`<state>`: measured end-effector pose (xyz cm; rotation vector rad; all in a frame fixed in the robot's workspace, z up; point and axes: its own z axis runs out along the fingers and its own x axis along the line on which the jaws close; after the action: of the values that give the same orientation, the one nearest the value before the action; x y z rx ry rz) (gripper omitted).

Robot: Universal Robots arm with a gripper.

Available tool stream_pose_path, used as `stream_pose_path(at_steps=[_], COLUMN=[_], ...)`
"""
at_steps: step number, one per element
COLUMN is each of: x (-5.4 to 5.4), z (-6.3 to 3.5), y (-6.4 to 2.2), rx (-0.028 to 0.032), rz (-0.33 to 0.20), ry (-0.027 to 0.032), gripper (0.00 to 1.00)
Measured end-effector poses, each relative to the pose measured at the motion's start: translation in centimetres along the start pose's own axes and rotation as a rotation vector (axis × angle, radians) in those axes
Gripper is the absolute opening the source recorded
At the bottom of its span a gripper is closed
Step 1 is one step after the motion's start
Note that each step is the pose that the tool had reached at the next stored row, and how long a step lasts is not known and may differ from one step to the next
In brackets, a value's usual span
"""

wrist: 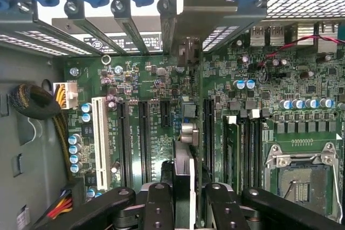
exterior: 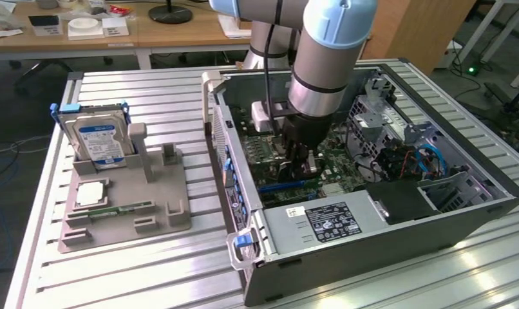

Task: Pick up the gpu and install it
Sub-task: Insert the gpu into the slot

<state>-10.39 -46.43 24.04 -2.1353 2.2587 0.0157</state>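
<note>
Claw (wrist: 184, 200) clamped on the gpu (wrist: 184, 162), card edge-on over motherboard (wrist: 145, 79) slots inside open computer case (exterior: 431, 238), hard drive (exterior: 100, 141) standing apart on table (exterior: 156, 90)

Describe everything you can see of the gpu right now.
The gpu shows edge-on: a thin, flat, dark card with a pale edge, upright, clamped between the black fingers of the gripper. It sits inside the open computer case above the green motherboard, among its long slots; whether it touches a slot cannot be told.
</note>
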Motion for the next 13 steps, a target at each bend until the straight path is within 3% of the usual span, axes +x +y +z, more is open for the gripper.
stream_pose_path(at_steps=[13], x=[0.01], z=[0.35], y=[0.24], rx=[-0.0001], rz=[-0.007], ry=[-0.0001], gripper=[0.27])
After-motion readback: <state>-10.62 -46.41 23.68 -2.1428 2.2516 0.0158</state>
